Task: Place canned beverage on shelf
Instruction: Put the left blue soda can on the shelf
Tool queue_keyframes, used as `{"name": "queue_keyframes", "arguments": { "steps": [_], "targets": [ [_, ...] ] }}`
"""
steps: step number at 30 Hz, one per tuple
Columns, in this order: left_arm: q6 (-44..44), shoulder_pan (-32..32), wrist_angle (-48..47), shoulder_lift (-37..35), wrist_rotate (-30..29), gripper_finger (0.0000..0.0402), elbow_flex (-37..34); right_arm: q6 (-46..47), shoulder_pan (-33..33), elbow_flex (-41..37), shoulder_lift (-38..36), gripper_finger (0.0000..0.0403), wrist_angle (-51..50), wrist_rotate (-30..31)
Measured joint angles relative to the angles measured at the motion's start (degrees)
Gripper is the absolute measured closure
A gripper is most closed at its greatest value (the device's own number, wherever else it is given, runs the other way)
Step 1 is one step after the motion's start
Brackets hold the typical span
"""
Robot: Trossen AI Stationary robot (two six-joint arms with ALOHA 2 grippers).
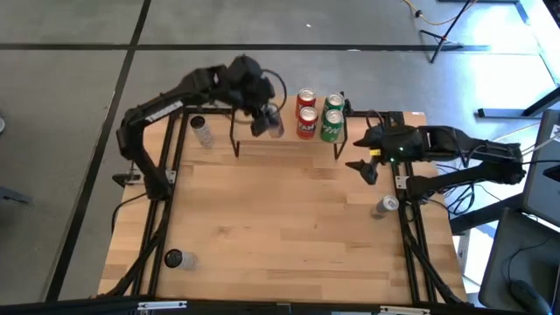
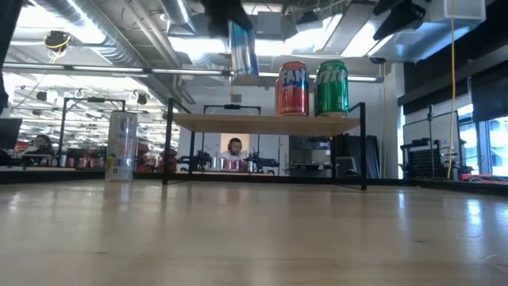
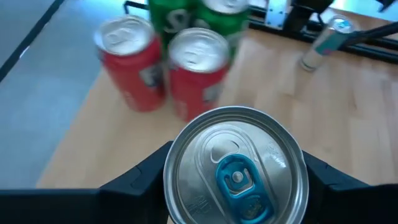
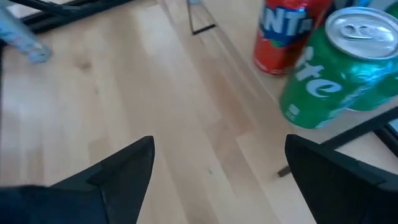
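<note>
1. Silver-topped can with a blue pull tab sits clamped between the fingers of the left hand, held upright in the air.
2. Low view: the same can hangs above the shelf, its base clear of the light wooden plank, over the plank's left part.
3. High view: the held can is just beside the red cans, on their left.
4. Two red cans and two green cans stand upright on the shelf in a tight square group toward its right end.
5. Right hand is apart from the shelf, just off its right end, above the worktop. Its fingers are spread wide with nothing between them; a green can and a red can show ahead of it.
6. Three slim cans are on the worktop: one upright left of the shelf, one at the right edge, one at the near left corner.
7. A person is visible in the room behind, under the shelf line.
</note>
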Motion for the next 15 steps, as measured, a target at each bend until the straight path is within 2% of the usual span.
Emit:
{"name": "queue_keyframes", "arguments": {
  "steps": [3,11,15],
  "targets": [
    [2.0,4.3,0.0,3.0,3.8,0.0195,2.9,-0.3,-1.9,-1.2,-0.1,0.0055,0.0,-1.0],
    [6.3,10.0,-4.7,14.2,4.7,0.0195,17.6,-0.3,-5.8,-7.1,-0.2,0.0055,0.7,-6.0],
    [7.6,11.3,-7.4,19.1,6.9,0.0195,21.2,-0.2,-5.7,-8.8,-0.2,0.0055,2.6,-6.9]
  ]
}}
